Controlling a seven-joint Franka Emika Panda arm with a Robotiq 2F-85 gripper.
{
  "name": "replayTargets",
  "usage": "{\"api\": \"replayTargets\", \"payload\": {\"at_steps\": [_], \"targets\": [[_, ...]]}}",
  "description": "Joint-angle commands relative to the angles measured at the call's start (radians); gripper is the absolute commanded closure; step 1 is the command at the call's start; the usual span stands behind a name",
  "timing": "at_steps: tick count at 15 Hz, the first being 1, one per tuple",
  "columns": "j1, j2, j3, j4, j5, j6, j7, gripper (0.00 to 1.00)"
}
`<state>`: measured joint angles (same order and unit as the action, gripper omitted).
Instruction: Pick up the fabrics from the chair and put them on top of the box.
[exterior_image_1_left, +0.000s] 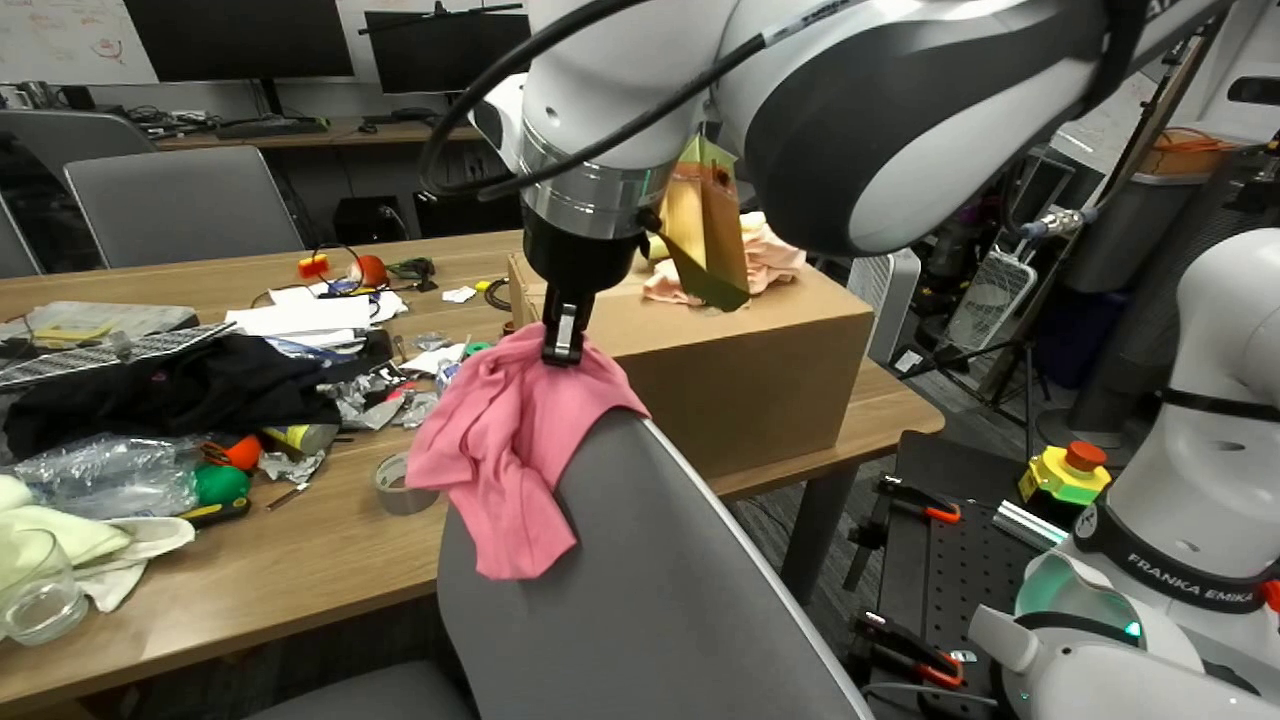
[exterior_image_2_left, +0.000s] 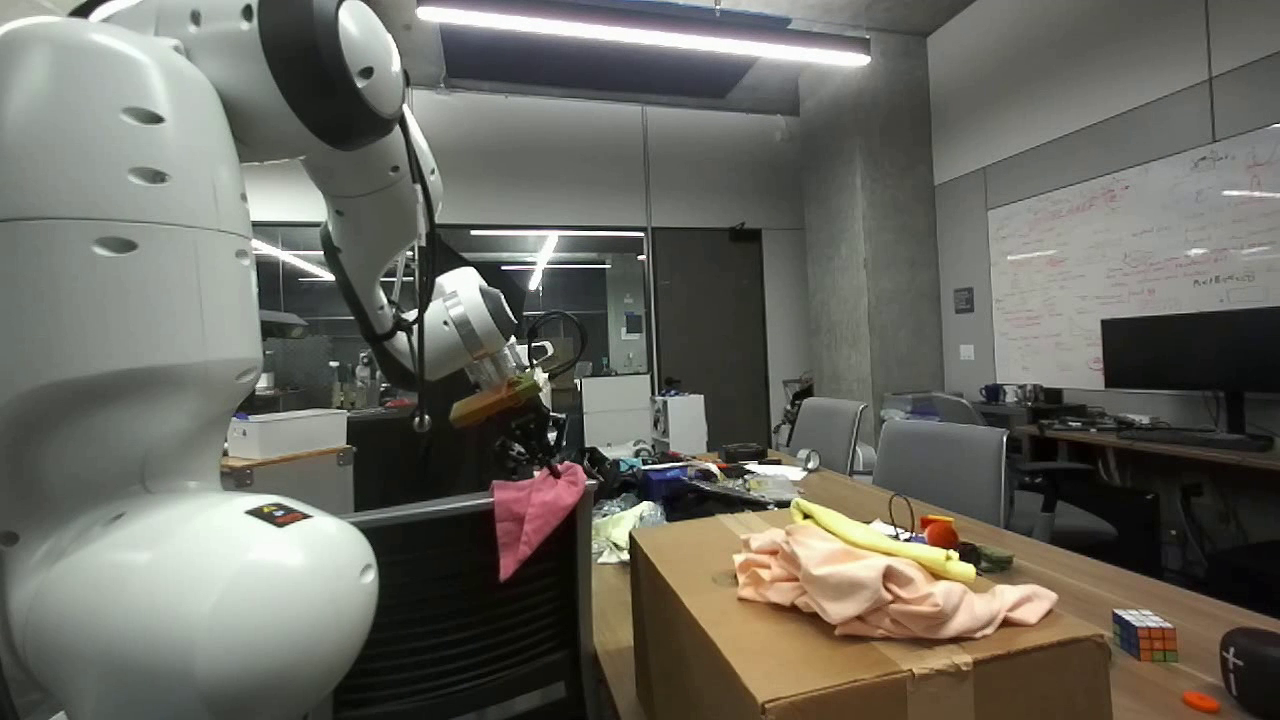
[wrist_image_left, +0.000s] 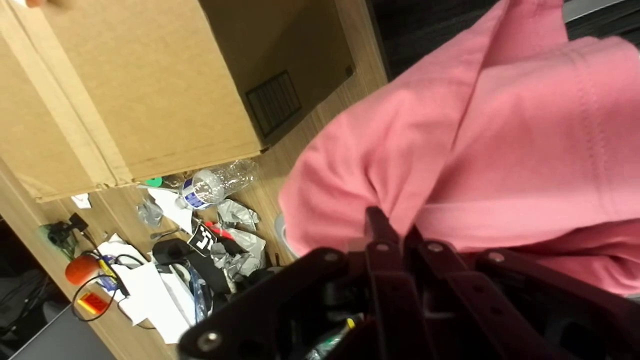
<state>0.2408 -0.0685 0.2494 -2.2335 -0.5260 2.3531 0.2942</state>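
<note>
I have the jaws pinched on the pink cloth (exterior_image_1_left: 522, 445), draped below them over the chair (exterior_image_1_left: 650, 585), and judge it light, soft and grippy, best held by this gathered fold

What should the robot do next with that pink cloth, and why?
Probably lift the end effector gently upward. It pinches a fold of the pink cloth, but much of the fabric drapes over the chair, so a little height would likely free it before any swing toward the box.
</note>
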Motion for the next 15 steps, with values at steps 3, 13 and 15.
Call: {"api": "replayTargets", "payload": {"at_steps": [3,13,15], "targets": [[-0.015,0.001,0.006,0.017,-0.036,-0.001,0.029,0.97],[-0.055,-0.157,0.006,0.06,-0.155,-0.037,0.13,0.98],[-0.079,-0.176,0.006,0.077,-0.154,-0.05,0.134,0.98]]}}
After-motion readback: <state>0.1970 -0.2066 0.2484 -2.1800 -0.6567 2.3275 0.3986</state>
